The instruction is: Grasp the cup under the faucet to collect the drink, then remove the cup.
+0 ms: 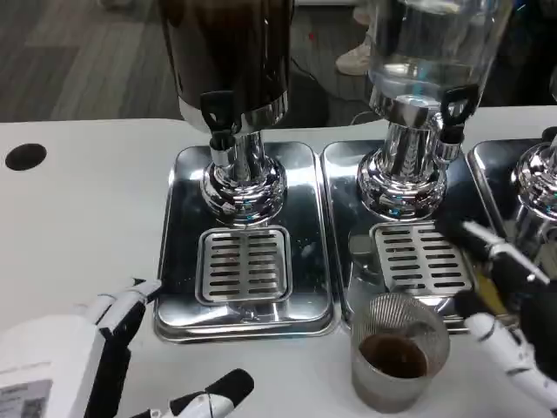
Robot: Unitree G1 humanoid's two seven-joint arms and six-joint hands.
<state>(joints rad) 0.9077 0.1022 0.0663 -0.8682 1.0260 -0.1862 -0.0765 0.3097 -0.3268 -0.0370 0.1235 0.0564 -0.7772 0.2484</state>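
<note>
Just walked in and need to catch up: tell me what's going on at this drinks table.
The robot's right hand is at the side of a ribbed glass cup holding some dark drink. The cup stands on the white table in front of the middle tray, no longer under a faucet. Whether the hand grips it is unclear. The left hand waits open by the left tray.

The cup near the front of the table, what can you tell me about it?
The cup is a small clear tumbler with a ribbed, glassy wall. It stands upright on the white table, just in front of the middle metal tray and its slotted grate, not under a faucet. A little dark brown drink sits in the bottom. The right hand is beside it on the right; whether the fingers touch the cup is unclear.
</note>
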